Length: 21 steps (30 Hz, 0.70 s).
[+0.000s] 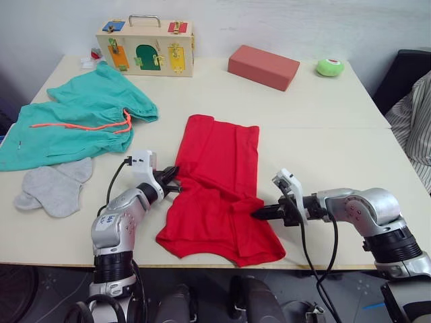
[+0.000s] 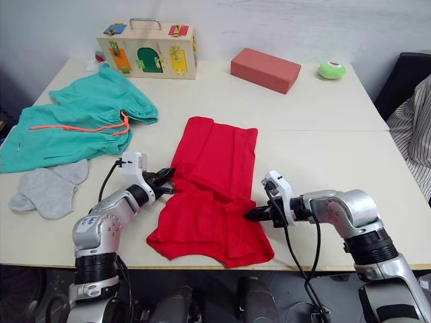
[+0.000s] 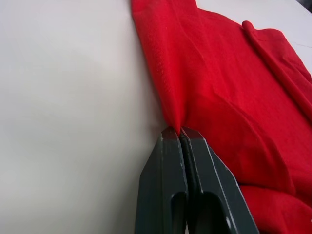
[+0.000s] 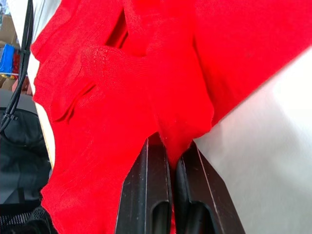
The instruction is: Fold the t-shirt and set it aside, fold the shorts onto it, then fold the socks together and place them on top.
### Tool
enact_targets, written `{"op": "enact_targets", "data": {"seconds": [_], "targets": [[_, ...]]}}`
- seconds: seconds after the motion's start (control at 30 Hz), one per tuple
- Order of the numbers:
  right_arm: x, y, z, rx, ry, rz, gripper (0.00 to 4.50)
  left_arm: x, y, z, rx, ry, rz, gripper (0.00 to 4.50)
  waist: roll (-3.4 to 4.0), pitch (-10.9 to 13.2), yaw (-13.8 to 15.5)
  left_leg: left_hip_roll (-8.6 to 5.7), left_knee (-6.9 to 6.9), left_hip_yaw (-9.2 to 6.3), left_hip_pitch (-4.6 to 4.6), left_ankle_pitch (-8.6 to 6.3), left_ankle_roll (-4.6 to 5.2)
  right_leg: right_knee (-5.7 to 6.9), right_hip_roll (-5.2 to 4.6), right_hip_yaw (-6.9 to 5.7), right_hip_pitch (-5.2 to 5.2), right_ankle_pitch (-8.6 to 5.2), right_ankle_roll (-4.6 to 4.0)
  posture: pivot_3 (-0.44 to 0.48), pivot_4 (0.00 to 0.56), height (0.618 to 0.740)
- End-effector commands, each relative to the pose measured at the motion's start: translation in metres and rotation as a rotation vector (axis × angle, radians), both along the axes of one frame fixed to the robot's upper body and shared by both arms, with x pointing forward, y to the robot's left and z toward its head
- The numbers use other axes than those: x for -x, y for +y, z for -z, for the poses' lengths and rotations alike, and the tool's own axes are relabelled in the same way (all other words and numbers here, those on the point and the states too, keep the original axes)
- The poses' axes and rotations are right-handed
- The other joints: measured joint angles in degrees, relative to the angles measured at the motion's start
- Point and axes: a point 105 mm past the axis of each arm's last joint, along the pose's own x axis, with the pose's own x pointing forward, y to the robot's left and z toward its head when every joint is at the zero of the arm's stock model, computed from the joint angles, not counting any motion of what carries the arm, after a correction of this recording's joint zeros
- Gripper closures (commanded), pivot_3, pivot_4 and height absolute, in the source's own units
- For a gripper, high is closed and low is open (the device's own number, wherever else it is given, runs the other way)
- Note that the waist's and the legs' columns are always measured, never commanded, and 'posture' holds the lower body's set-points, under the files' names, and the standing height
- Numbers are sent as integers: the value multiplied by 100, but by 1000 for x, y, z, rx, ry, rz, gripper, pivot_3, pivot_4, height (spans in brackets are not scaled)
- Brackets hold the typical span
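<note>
Left eye view: both arms reach inward, fingers (image 1: 174, 180) (image 1: 264, 213) pinching the t-shirt (image 1: 219, 168) edges.

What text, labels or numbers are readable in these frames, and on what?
Nothing reads clearly.
Left arm: a small sticker with dark marks, too blurred to read.
Wooden latch box: coloured doors and metal latches, no lettering visible.
T-shirt, shorts, socks, red-brown block, green ball: no print or label showing.
</note>
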Motion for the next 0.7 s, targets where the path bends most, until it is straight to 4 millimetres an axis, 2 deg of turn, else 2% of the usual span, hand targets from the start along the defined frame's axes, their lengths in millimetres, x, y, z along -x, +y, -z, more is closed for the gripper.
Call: {"op": "enact_targets", "data": {"seconds": [0.03,0.1,0.2,0.3,0.37,0.5,0.57,0.63,0.7], "targets": [[-6,-15,8,62,-1,42,4500,6,5,-11,-29,-61,27,4480,0,0,2,0,0,0,1,0,0,0,-1,0,0,1,-1,0,150,740],[3,-12,4,39,8,-19,4500,10,1,-8,-42,-46,95,4480,0,0,11,0,0,0,1,0,0,-1,-1,-1,1,1,-2,0,150,740],[4,-7,-11,-59,-40,-25,4500,16,13,-6,-117,-39,142,4480,1,0,44,-1,-3,-1,-1,-1,-1,-4,-3,-3,-1,1,-2,0,150,740],[13,-12,-27,-117,-72,-48,3792,24,23,-1,-274,-44,260,3901,11,7,103,0,-10,-1,-11,-2,-4,-6,-1,-5,-14,1,-2,0,150,740],[22,-30,-32,-29,-208,-75,3154,33,40,-10,-412,-142,323,3330,21,12,134,-1,-9,0,-19,-3,-4,-13,-2,-7,-20,1,-3,0,150,740],[35,-59,-37,104,-373,-141,1866,49,58,-17,-570,-231,428,2178,23,13,176,-2,-13,-1,-26,-11,-4,-33,-6,-12,-21,0,-2,0,150,740],[30,-68,-45,137,-526,-154,1189,57,65,-18,-665,-282,488,1555,23,13,175,-2,-12,-2,-23,-15,-1,-38,-7,-13,-15,1,-1,0,150,740],[16,-76,-54,189,-753,-147,442,65,67,-16,-781,-345,579,884,25,14,146,-1,-13,0,-22,-19,0,-38,-6,-14,-15,2,-1,0,150,740],[7,-84,-54,293,-925,-193,0,75,68,-7,-916,-394,710,327,28,16,131,1,-15,6,-17,-20,-3,-34,-5,-12,-15,2,-1,0,150,740]]}}
